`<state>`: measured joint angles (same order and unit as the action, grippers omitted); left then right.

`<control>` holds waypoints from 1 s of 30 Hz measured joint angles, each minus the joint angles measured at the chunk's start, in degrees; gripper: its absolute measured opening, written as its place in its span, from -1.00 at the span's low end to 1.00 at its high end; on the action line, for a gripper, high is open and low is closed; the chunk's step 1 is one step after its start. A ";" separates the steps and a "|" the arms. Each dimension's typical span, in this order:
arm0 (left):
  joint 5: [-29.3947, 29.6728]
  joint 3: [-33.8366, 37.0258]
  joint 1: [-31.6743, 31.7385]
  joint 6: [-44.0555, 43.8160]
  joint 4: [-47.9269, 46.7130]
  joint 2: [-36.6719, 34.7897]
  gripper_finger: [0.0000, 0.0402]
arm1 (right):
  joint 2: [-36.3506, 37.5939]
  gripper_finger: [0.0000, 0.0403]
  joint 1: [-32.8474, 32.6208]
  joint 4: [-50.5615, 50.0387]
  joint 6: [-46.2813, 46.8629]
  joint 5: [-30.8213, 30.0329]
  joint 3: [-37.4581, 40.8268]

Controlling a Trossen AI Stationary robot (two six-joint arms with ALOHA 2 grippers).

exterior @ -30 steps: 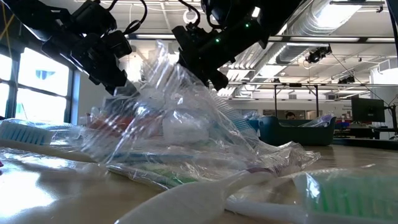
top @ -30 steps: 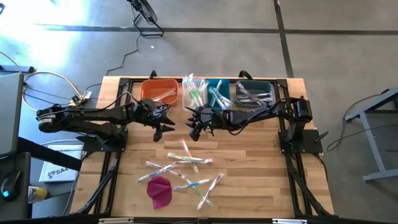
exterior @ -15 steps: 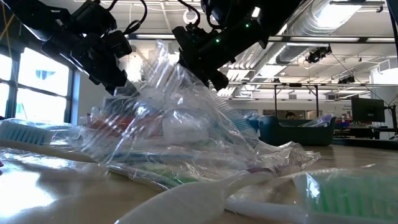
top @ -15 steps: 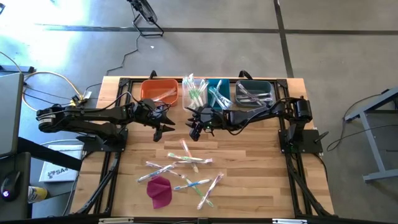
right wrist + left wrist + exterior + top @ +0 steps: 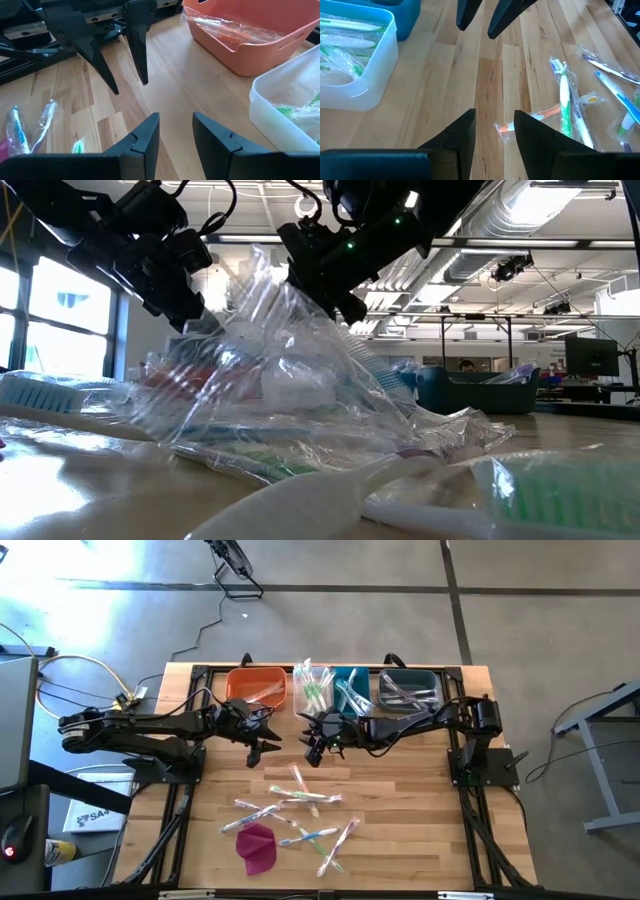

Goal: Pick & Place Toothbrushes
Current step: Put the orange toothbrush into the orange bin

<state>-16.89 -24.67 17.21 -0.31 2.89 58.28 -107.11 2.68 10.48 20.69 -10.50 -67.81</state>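
Two arms reach level toward each other over the wooden table [image 5: 400,840]. I see my left gripper [image 5: 266,747] and right gripper [image 5: 312,751] both parted and empty, tips angled down, facing across a plank gap. Crinkly, clear-wrapped toothbrushes [image 5: 295,810] lie scattered nearer the front edge; others fill the smooth plastic bins [image 5: 262,686] behind.
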 joint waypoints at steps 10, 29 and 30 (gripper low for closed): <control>-0.01 0.01 0.02 0.01 0.04 0.00 -0.34 | 0.00 -0.46 0.04 0.00 -1.49 0.00 0.00; -0.03 -0.01 0.02 -12.89 0.51 -0.01 -0.34 | 0.00 -0.46 -0.05 -0.02 -1.49 0.17 0.00; -0.01 0.00 0.01 -13.22 0.50 -0.01 -0.34 | 0.00 -0.46 -0.05 -0.02 -1.49 0.17 0.00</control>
<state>-16.91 -24.67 17.23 -13.53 3.39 58.27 -107.11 2.63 10.46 19.20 -10.33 -67.81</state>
